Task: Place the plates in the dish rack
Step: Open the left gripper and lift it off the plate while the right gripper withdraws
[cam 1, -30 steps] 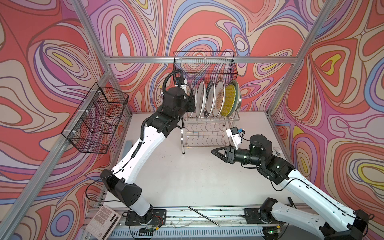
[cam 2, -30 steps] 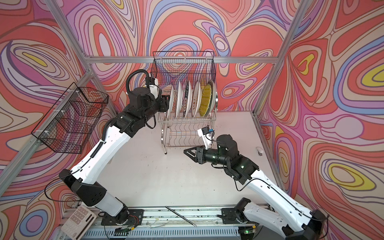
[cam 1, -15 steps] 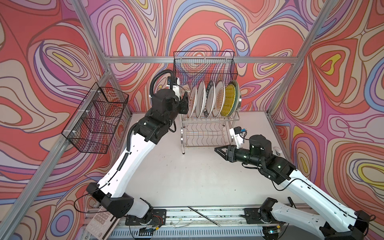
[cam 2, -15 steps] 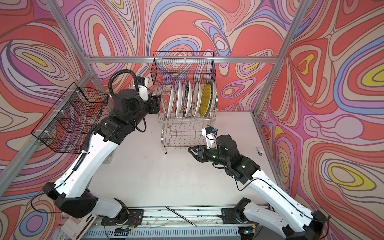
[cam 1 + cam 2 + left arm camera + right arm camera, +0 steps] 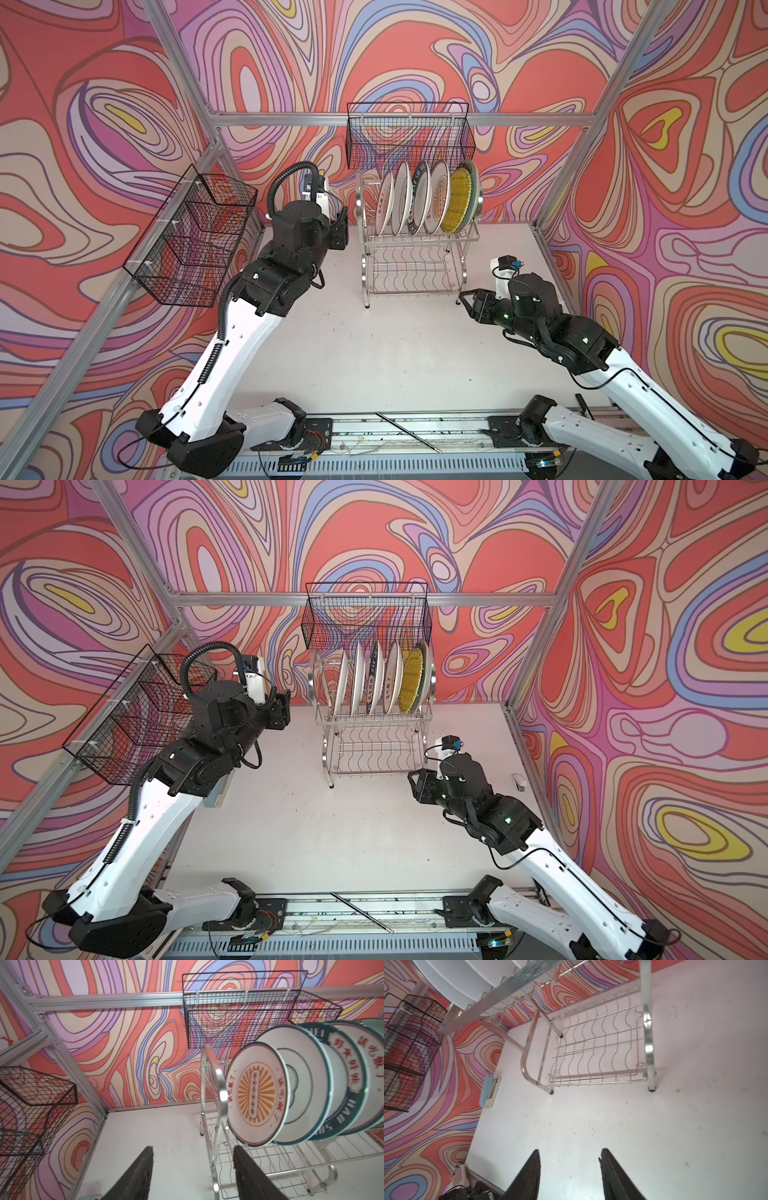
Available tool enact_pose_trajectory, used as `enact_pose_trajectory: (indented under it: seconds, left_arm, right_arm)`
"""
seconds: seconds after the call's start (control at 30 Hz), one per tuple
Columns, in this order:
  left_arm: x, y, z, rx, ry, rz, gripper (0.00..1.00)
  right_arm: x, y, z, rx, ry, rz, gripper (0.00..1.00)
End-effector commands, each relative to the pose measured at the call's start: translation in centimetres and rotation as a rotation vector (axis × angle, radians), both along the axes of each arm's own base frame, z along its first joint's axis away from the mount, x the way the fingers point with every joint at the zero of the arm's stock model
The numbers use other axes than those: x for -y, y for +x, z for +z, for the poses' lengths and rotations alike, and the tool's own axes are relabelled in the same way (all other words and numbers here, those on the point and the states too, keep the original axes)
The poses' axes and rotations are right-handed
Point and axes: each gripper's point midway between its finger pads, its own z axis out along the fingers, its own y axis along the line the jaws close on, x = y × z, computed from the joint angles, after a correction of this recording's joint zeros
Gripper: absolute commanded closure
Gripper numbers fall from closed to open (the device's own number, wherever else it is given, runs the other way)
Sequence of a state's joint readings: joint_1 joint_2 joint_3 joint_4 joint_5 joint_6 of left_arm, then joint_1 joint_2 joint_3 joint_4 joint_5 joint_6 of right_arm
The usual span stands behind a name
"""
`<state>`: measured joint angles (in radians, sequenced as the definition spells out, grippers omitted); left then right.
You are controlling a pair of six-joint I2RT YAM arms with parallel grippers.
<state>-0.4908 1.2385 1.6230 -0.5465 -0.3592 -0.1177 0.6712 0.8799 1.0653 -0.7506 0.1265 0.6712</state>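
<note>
The chrome dish rack stands at the back of the white table in both top views. Several plates stand on edge in its upper tier, the yellow one at the right end. In the left wrist view an orange-sunburst plate is the nearest, just behind the rack's side frame. My left gripper hangs open and empty a little left of the rack. My right gripper is open and empty, well above the table by the rack's front right leg. The lower shelf is bare.
Black mesh baskets hang on the left wall and on the back wall above the rack. A blue-and-cream object lies at the table's left edge, a small white one at the right edge. A thin metal rod rests on the front rail.
My left gripper has drawn back leftward from the rack's upper tier and its jaws have spread. My right gripper has moved back to the right and widened.
</note>
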Motion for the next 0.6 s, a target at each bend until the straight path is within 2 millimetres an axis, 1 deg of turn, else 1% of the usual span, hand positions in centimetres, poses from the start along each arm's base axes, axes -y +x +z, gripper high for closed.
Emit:
enact_pose_trajectory:
  seconds: [0.0,0.13,0.27,0.4,0.57]
  left_arm:
    - [-1.5,0.0,-0.8,-0.031,-0.015,0.023,0.36]
    - [-2.0,0.4,-1.7,-0.062,0.000,0.034,0.36]
    - [-2.2,0.7,-2.4,-0.087,0.002,0.035,0.35]
    - [-3.3,1.3,-3.5,-0.117,-0.068,0.037,0.33]
    - [-4.1,1.8,-4.9,-0.152,-0.100,0.044,0.32]
  right_arm:
    - [4.1,-0.2,0.3,0.012,-0.092,-0.151,0.49]
    - [6.6,-0.2,0.6,0.013,-0.152,-0.223,0.46]
    - [8.0,0.4,0.2,-0.008,-0.210,-0.263,0.45]
    - [9.3,1.4,-0.6,-0.043,-0.256,-0.306,0.45]
    - [11.0,2.6,-0.6,-0.054,-0.269,-0.340,0.44]
